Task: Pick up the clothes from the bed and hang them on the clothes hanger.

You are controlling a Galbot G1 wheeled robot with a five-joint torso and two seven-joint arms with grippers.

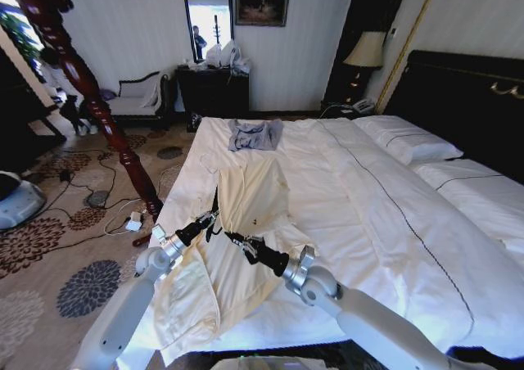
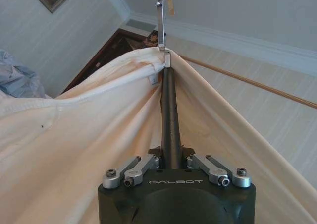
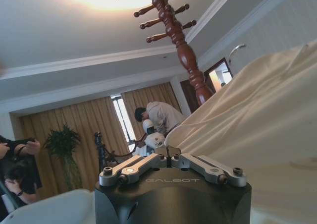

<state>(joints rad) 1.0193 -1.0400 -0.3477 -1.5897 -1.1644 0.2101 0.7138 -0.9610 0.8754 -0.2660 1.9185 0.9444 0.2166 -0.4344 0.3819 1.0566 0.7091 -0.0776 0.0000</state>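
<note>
the cream clothes (image 1: pixel 246 223) lie on the bed (image 1: pixel 393 214) near its edge, draped over the black clothes hanger (image 2: pixel 171 120). left gripper (image 1: pixel 211 218) clamps the hanger bar, hook (image 2: pixel 162 16) free above. right gripper (image 1: pixel 232 239) is held up beside the fabric; fingers look closed, nothing seen held. advice: seat both shoulders evenly on the hanger before lifting.
</note>
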